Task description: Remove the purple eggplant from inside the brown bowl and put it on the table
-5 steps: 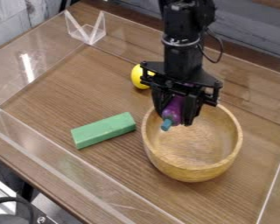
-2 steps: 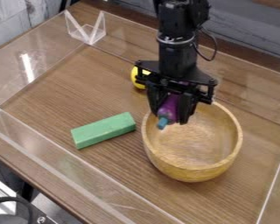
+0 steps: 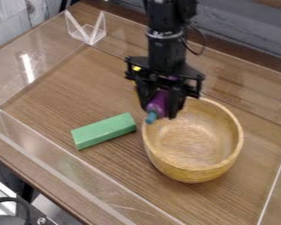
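Observation:
My gripper [image 3: 158, 107] points straight down and is shut on the purple eggplant [image 3: 158, 106], whose teal stem end hangs lowest. The eggplant is held in the air over the left rim of the brown bowl [image 3: 196, 141], above the bowl's edge and not touching its inside. The light wooden bowl stands at the right of the table [image 3: 61, 97], and its hollow holds nothing that I can see.
A green block [image 3: 103, 131] lies on the table just left of the bowl. Low clear acrylic walls [image 3: 84, 26] border the tabletop. The black arm [image 3: 167, 35] rises behind the bowl and hides what lies behind it.
The gripper has carried the eggplant leftward and slightly up, from over the bowl's inside to above its left rim. The yellow object behind the arm is now mostly hidden.

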`<state>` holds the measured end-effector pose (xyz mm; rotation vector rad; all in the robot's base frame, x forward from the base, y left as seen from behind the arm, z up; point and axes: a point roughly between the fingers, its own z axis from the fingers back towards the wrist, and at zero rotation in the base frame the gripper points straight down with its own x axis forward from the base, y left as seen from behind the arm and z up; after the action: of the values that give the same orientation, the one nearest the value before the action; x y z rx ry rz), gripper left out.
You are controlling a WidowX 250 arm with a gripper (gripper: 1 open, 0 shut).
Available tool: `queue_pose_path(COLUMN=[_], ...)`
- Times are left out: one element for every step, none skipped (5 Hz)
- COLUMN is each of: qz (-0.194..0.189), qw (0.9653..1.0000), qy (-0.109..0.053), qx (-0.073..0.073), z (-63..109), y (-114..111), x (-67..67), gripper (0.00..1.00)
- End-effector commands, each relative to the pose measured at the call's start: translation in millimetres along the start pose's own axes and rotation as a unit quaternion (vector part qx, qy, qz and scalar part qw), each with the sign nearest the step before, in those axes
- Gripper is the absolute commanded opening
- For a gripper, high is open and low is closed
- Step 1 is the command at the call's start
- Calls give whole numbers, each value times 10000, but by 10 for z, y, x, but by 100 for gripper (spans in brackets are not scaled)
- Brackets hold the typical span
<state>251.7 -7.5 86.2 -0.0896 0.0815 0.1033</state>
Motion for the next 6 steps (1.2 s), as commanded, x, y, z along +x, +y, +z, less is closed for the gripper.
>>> queue_pose_path(qz=[95, 247, 349, 438, 520, 591], qw=[9988, 9983, 9979, 9976, 9972, 9969], qy=[-478, -516, -535, -509, -485, -449], qx=[11, 75, 143, 181, 215, 244], z=[277, 317, 299, 228, 154, 69], y=[249, 570, 766, 904, 1032, 1155], x=[161, 297, 330, 395, 454, 499], gripper=[0, 0, 0, 0, 0, 0])
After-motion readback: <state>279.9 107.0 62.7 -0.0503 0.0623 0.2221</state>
